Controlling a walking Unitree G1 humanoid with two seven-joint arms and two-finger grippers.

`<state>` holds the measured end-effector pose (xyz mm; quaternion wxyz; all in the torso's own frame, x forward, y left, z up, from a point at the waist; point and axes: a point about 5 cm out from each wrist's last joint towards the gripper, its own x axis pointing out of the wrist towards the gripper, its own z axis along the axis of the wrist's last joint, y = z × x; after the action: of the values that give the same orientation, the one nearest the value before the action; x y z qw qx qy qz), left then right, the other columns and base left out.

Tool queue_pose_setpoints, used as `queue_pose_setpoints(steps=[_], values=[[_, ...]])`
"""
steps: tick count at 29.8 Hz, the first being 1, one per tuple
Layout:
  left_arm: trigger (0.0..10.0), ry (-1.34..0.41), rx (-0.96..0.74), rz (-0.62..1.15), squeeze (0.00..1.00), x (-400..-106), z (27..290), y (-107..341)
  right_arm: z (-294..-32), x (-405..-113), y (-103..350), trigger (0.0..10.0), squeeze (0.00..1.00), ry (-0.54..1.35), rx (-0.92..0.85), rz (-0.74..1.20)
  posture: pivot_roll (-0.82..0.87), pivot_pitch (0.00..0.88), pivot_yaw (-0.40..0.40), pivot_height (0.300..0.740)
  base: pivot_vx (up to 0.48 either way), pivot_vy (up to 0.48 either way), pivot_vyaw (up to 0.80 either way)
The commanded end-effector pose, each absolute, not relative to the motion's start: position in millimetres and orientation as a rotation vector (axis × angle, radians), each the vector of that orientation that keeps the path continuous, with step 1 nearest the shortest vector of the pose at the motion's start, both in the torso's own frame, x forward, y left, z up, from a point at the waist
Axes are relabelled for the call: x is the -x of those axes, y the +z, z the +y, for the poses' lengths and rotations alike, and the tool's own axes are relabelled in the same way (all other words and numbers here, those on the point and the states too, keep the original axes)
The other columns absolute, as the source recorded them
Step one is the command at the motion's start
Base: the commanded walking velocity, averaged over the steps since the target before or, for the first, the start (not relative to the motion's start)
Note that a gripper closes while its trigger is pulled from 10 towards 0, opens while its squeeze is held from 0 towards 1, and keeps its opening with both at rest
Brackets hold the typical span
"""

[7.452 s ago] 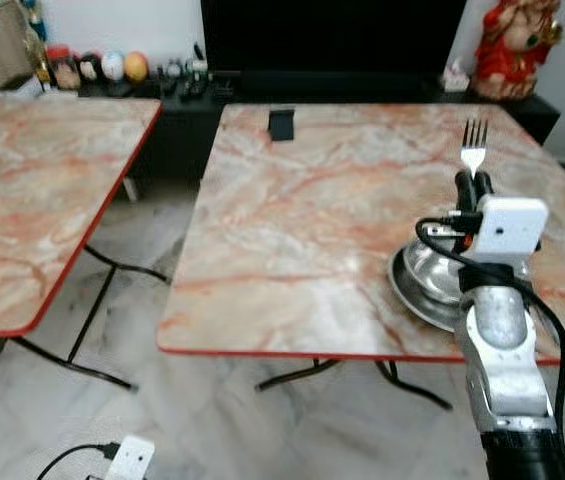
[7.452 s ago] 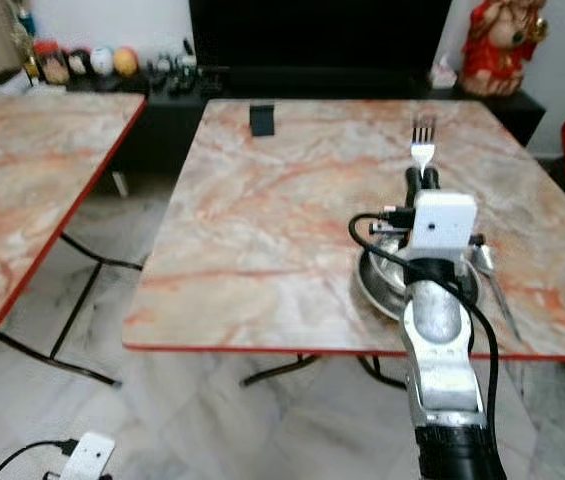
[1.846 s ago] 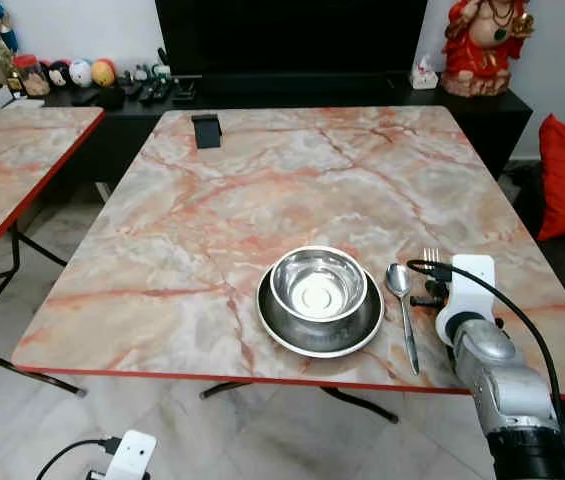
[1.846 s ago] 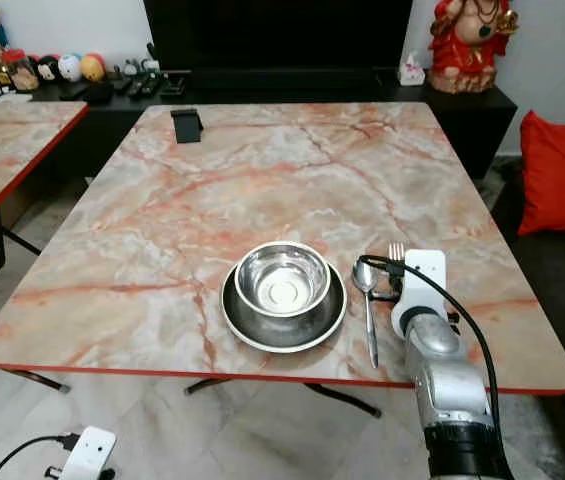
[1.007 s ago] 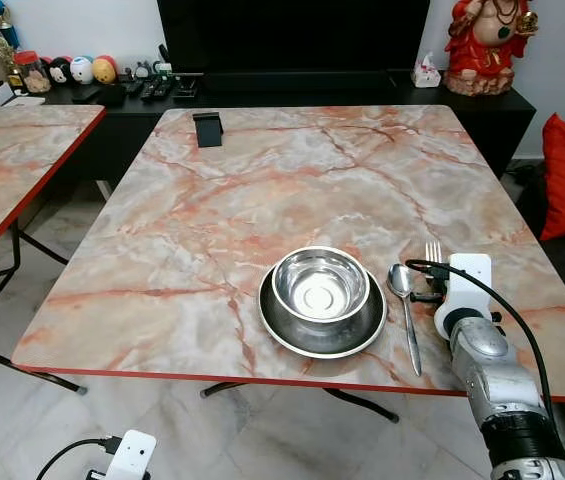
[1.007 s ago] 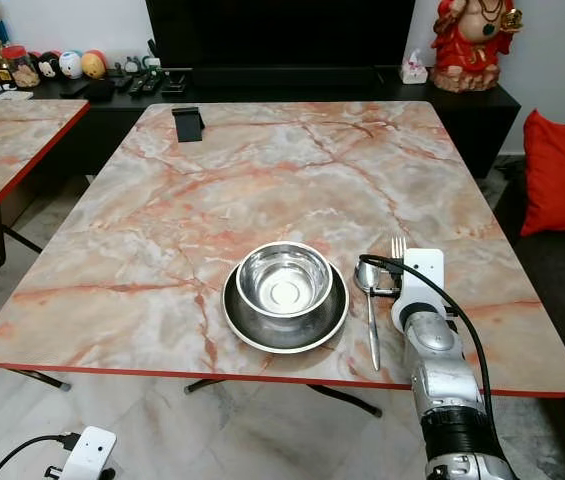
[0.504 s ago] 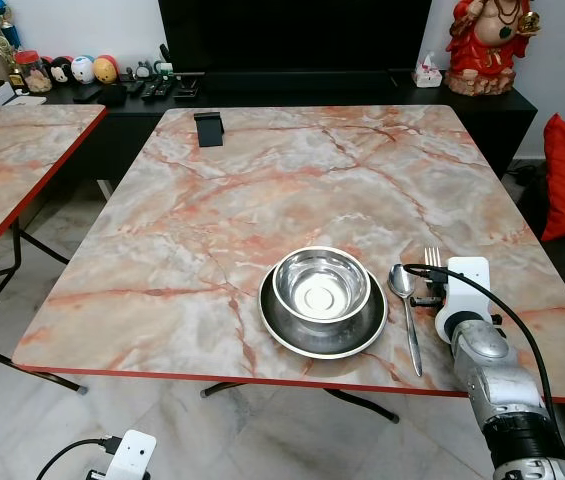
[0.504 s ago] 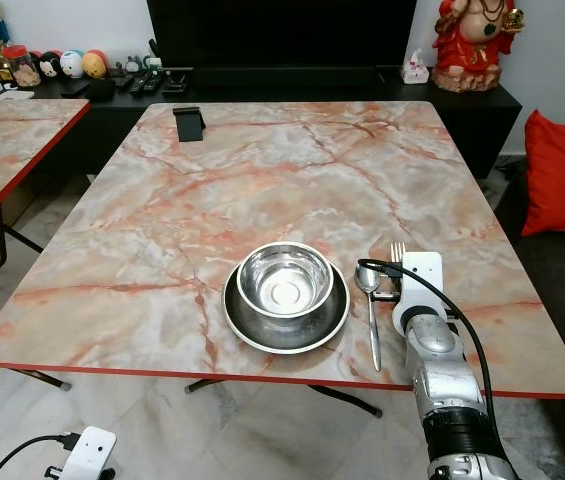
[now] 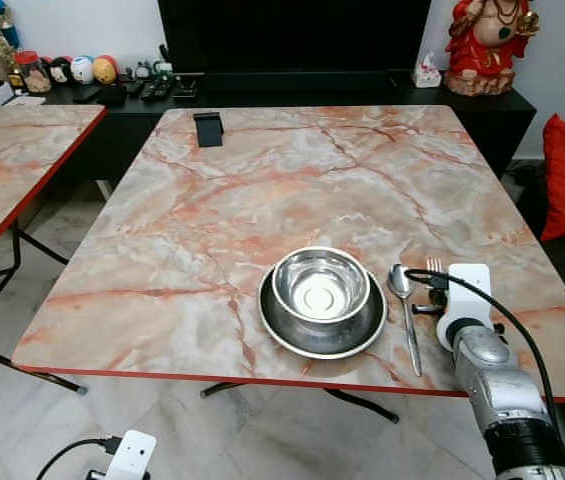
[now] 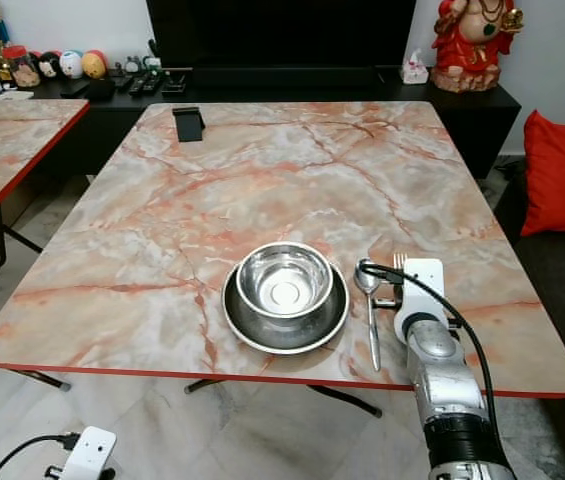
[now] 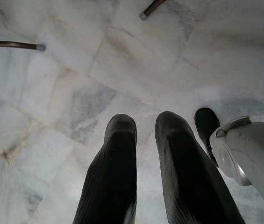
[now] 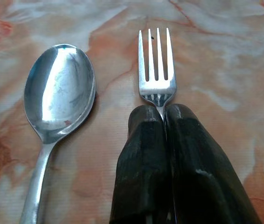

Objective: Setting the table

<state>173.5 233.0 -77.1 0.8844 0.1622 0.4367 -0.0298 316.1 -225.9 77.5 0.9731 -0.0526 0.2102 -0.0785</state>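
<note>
Square bench (image 9: 292,190) with a glossy pink-and-grey marble-pattern top and a thin red edge. Near its front edge: a shiny round stainless steel bowl (image 9: 319,284) nested in a shallow round steel plate (image 9: 282,327), both smooth and mirror-like. Just right of the plate lies a long polished steel spoon (image 9: 405,315), bowl end pointing away from the robot, handle toward the front edge. Beside the spoon, apart from it, is a four-tined steel fork (image 12: 156,74), tines pointing the same way.

Right claw (image 12: 163,115): two ribbed black fingers pressed together on the fork's neck just behind the tines, no gap visible, so it is clamped on the fork. Fork looks flat on or right at the bench top; contact is hard to confirm from these angles. From the head, the white wrist camera housing (image 9: 465,290) covers most of the fork, only tine tips poking out.

Left claw (image 11: 146,125): hangs over pale veined marble floor tiles (image 11: 66,84), fingers narrowly apart, holding nothing.

Small black rectangular stand (image 9: 208,129) at the far left of the bench. Second matching marble-top bench (image 9: 12,160) to the left.
</note>
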Motion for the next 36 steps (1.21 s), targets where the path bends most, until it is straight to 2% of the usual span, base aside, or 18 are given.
queue_pose_setpoints(steps=[1, 35, 36], values=[[10.0, -0.054, -0.334, 0.922, 0.0, -170.1, 236.2, -78.0, -221.6, -315.7, 78.6, 10.0, 0.0, -0.146, 0.095, 0.424, -0.02, 0.0, 0.032, 0.74, 0.0, 0.0, 0.0], [10.0, -0.053, -0.334, 0.923, 0.0, -170.0, 236.4, -78.0, -219.2, -310.9, 69.8, 10.0, 0.0, -0.143, 0.095, 0.471, -0.02, 0.0, 0.03, 0.74, 0.0, 0.0, 0.0], [10.0, -0.053, -0.335, 0.923, 0.0, -170.0, 236.4, -78.0, -219.1, -310.9, 69.6, 10.0, 0.29, -0.143, 0.094, 0.472, -0.02, 0.0, 0.03, 0.74, 0.0, 0.0, 0.0]])
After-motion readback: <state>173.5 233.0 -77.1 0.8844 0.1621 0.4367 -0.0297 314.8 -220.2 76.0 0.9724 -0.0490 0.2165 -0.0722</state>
